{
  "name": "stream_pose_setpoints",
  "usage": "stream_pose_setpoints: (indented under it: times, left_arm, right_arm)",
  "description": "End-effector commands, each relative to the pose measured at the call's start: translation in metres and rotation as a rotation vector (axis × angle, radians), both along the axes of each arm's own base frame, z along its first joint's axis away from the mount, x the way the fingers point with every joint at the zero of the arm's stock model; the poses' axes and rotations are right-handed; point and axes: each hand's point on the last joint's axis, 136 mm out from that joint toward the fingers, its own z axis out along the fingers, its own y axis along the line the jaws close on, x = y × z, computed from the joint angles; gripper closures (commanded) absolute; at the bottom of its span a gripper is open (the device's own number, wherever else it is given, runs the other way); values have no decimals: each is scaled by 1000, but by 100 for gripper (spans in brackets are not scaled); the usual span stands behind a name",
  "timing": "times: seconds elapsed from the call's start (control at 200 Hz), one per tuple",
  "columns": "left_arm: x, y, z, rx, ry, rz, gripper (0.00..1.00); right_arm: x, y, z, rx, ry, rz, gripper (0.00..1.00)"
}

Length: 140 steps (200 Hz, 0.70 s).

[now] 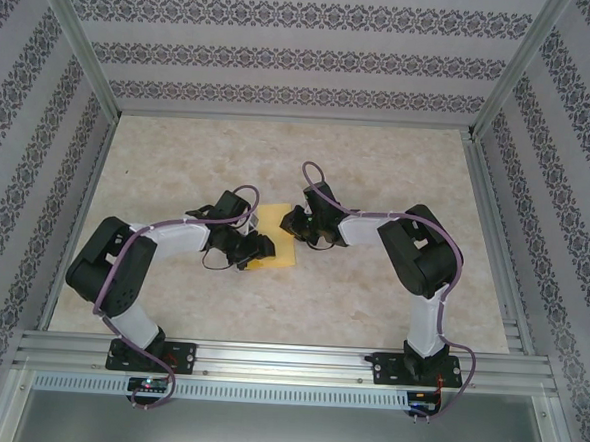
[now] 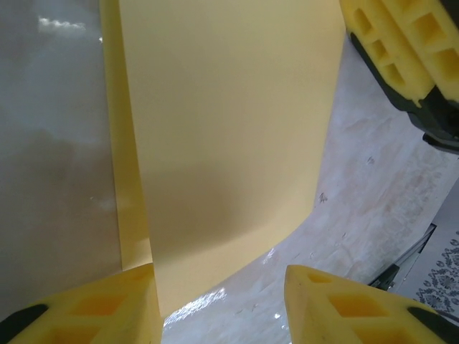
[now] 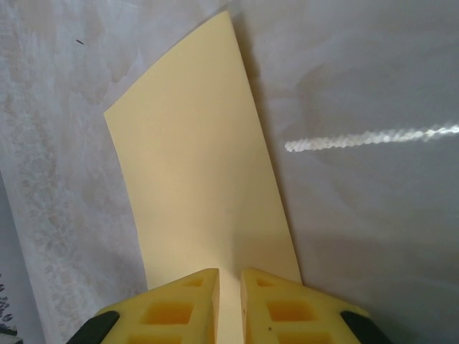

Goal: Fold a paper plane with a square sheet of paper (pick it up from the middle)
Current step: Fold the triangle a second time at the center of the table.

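Note:
The square sheet of paper is plain yellow and sits mid-table between my two grippers. My right gripper is nearly shut at its right side; in the right wrist view the sheet curves away from the narrow gap between the fingertips. My left gripper stands at the sheet's left side, open. In the left wrist view a raised layer of paper runs down between the spread fingers, its edge against the left finger, with a lower layer showing beside it. No paper plane shape is visible.
The marbled tabletop is bounded by aluminium rails and patterned walls on three sides. A yellow finger of the right gripper shows in the upper right of the left wrist view, close to the sheet.

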Motion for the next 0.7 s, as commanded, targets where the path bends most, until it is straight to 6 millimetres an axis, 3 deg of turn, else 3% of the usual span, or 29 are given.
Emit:
stream_pose_setpoints:
  times: [0.0, 0.13, 0.22, 0.36, 0.445, 0.54, 0.694]
  left_arm:
    - [3, -9, -1, -39, -10, -2, 54]
    - [8, -5, -3, -22, -29, 20, 58]
    - [13, -1, -4, -14, -42, 37, 64]
    - [12, 6, -10, 24, -33, 42, 77]
    - [7, 11, -14, 53, -14, 42, 81]
    - [4, 18, -17, 96, -8, 28, 85]
    - [1, 21, -18, 120, -9, 8, 89]
  right_arm:
    - [-33, -12, -34, -82, 119, 13, 83]
    - [-33, -12, -30, -76, 112, 16, 83]
    - [-29, -9, -18, -44, 76, 38, 83]
    - [-20, 8, 35, 97, -54, 152, 81]
    - [-23, 7, 57, 114, -108, 209, 80]
    - [-33, -2, 56, 63, -105, 240, 80]
    - [-54, -13, 38, 21, -49, 251, 85]
